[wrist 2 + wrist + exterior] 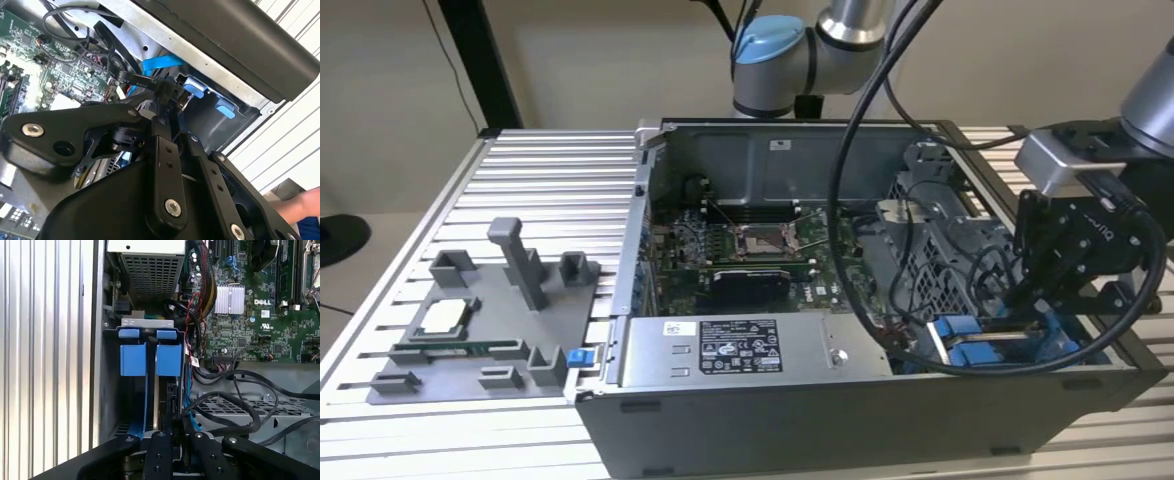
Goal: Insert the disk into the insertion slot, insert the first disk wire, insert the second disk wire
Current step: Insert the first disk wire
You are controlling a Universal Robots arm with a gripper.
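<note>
Standing on a ribbed metal table [520,170] before a plain beige wall [587,60], the open computer case [854,420] held the insertion slot [974,340] at the exterior view's near right, its blue tabs upright. The gripper [165,97] was nearly closed, pinching a black wire [132,78] at its plug. Whether the disk sat inside could not be told.
</note>
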